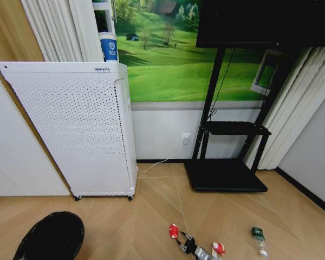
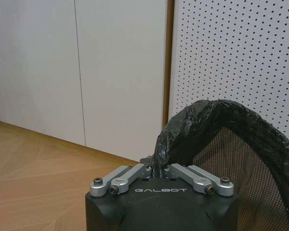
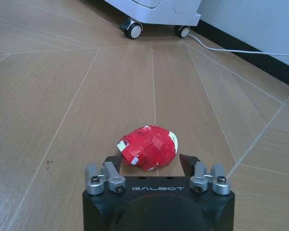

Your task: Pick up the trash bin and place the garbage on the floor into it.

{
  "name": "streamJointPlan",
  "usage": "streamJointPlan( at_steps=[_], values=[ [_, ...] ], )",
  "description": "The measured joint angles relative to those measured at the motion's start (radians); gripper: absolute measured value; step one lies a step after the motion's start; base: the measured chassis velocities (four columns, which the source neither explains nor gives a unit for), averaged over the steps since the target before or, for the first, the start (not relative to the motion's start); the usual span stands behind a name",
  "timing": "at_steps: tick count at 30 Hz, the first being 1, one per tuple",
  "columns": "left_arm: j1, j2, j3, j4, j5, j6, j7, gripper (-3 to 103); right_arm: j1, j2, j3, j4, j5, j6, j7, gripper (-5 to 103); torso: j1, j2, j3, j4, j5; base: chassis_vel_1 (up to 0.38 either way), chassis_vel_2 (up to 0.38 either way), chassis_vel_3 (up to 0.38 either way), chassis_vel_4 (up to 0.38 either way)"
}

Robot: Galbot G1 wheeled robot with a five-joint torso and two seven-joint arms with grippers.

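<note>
Low at the left edge of your head view sits the trash bin [image 1: 50, 237], a black mesh basket lined with a black bag. Your left gripper [image 2: 157, 169] is clenched on its rim: in the left wrist view the two silver fingers [image 2: 130, 175] meet on a pinched fold of the liner, and the mesh wall curves away from the claw on one side. Beyond the bin, past the claw, stands the white perforated appliance [image 1: 76, 135], with pale wall panels [image 2: 77, 72] next to it.

Your right gripper [image 3: 151, 166] is down at the floor [image 3: 62, 96], a light herringbone wood. Its fingers are spread, one dark fingertip [image 3: 114, 160] on each side of a crumpled red wrapper [image 3: 149, 147] with white patches. The wrapper lies between the tips, just ahead of the claw body; whether the tips touch it you cannot tell from this angle. Farther ahead of the claw are the appliance's castor wheels [image 3: 132, 30] and a white cable [image 3: 241, 49] running along the skirting.

From the head view, the right gripper [image 1: 190, 246] shows as a small dark shape near the bottom edge, between two red pieces: one red scrap [image 1: 174, 231] on the bin's side, a red-and-white scrap [image 1: 218, 248] on the other. A small clear bottle with a green label [image 1: 259, 239] lies further out on that far side, well apart from the bin.
</note>
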Motion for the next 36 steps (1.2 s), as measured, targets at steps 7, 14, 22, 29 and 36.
streamJointPlan(
  at_steps=[7, 14, 22, 29, 36],
  values=[
    [0.001, 0.002, -0.003, 0.0, -0.001, 0.004, 0.0, 4, 0.01, 0.026, -0.002, -0.036, -0.025, 0.021, 0.02, 97, 0.0, 0.0, 0.0, 0.0, 0.0, 0.0, 0.0, 0.0, 0.0],
    [0.004, 0.002, -0.003, 0.001, -0.001, 0.005, 0.003, 4, 0.01, 0.033, 0.0, -0.048, -0.032, 0.035, 0.03, 89, 0.0, 0.0, 0.0, 0.0, 0.0, 0.0, 0.0, 0.0, 0.0],
    [0.012, 0.002, -0.006, -0.011, -0.004, 0.01, 0.005, 4, 0.031, 0.047, 0.0, -0.087, -0.04, 0.059, 0.041, 61, 0.0, 0.0, 0.0, 0.0, 0.0001, 0.0, 0.0, 0.0, 0.0],
    [0.016, 0.002, -0.013, -0.008, -0.009, 0.012, 0.004, 4, 0.037, 0.057, 0.003, -0.102, -0.052, 0.079, 0.049, 35, 0.0, 0.0, 0.0, 0.0001, 0.0, 0.0, 0.0, 0.0, 0.0],
    [0.012, 0.003, -0.012, -0.008, -0.008, 0.017, 0.002, 4, 0.037, 0.055, 0.009, -0.108, -0.051, 0.088, 0.05, 20, 0.0, 0.0, 0.0, 0.0, -0.0001, 0.0, 0.0, 0.0, 0.0]
  ],
)
